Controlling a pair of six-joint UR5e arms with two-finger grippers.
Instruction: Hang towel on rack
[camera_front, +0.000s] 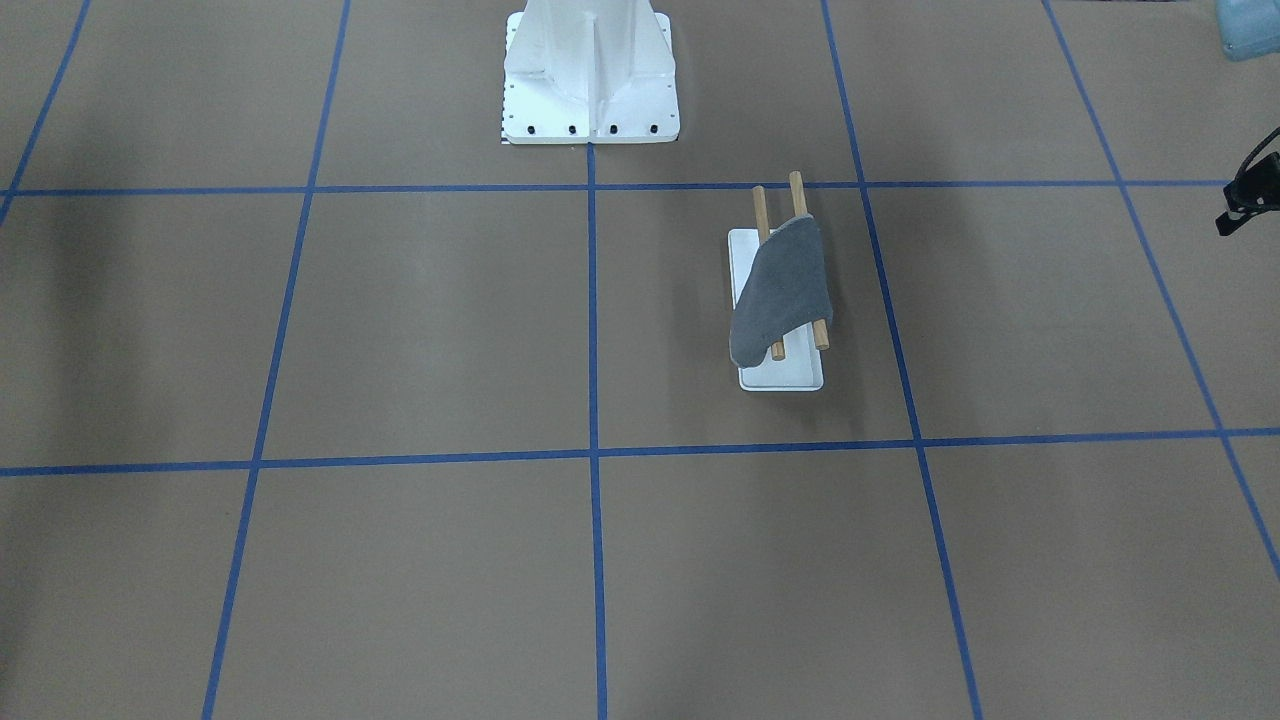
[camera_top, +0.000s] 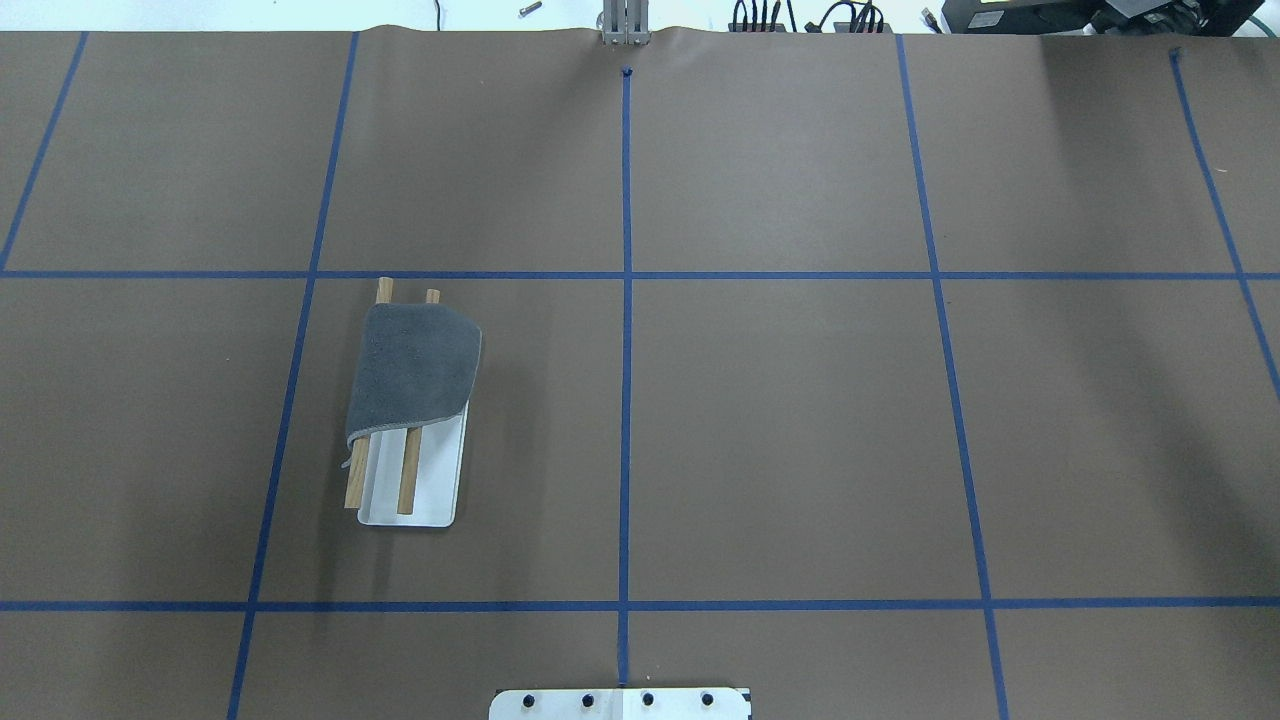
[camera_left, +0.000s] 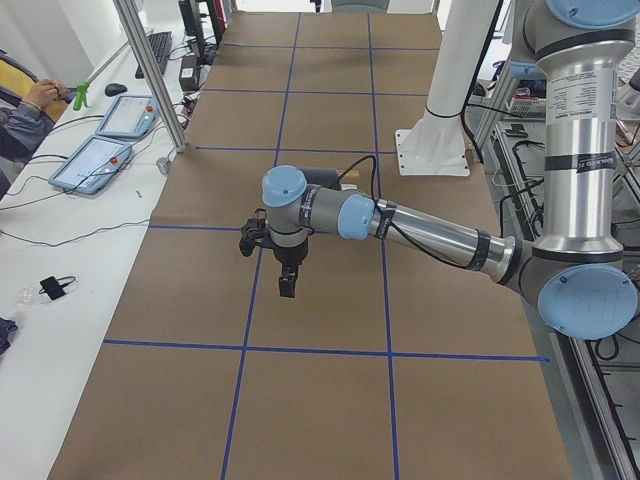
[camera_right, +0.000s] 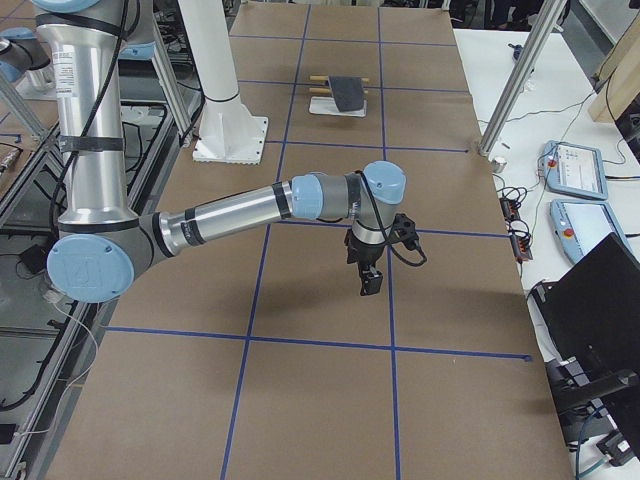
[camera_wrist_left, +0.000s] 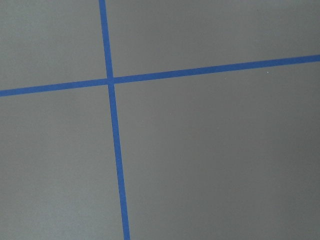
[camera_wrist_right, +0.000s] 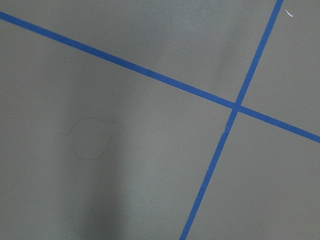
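Note:
The dark grey towel (camera_front: 780, 290) hangs draped over both wooden dowels of the rack (camera_front: 780, 378), one corner drooping past the base's edge. In the overhead view the towel (camera_top: 415, 365) covers the far part of the rack (camera_top: 440, 480); the near dowel ends are bare. Both show small and far in the exterior right view, the towel (camera_right: 347, 92) on the rack (camera_right: 325, 103). My left gripper (camera_left: 287, 283) hangs over bare table, away from the rack. My right gripper (camera_right: 368, 280) hangs over bare table too. I cannot tell whether either is open or shut.
The large white bolted pedestal (camera_front: 590, 80) stands at the robot's side of the table. Blue tape lines cross the brown table (camera_top: 800, 420). A black part pokes in at the front-facing view's right edge (camera_front: 1245, 195). Tablets (camera_left: 100, 160) and cables lie beside the table.

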